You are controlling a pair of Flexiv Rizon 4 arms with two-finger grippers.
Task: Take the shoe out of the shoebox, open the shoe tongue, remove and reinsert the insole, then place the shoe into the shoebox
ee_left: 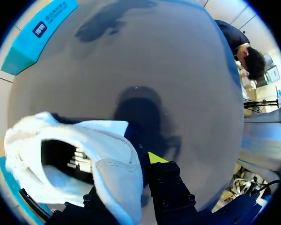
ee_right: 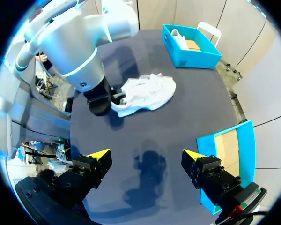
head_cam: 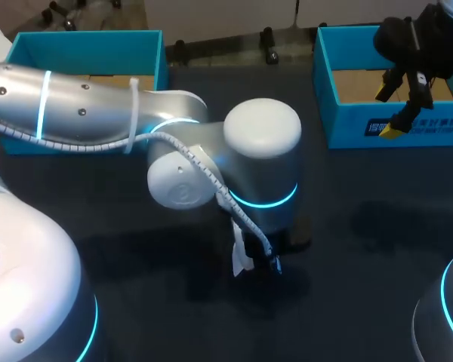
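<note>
A white shoe (ee_right: 150,91) lies on the dark table, out of both boxes. In the left wrist view the shoe (ee_left: 84,159) shows its dark opening, and its white side wall runs between my left gripper's (ee_left: 131,176) fingers. One yellow-tipped finger (ee_left: 155,158) presses the wall from outside; the other is hidden behind the shoe. The left gripper is shut on the shoe's wall. In the head view my left arm's wrist (head_cam: 260,173) covers the shoe, with only a white bit (head_cam: 241,258) showing. My right gripper (ee_right: 146,157) hangs open and empty, near the right shoebox (head_cam: 392,113).
A second blue shoebox (head_cam: 83,45) stands at the table's back left, with something white inside it (ee_right: 178,35). The right box (ee_right: 234,154) shows a brown cardboard floor. Dark table surface spreads between the shoe and my right gripper.
</note>
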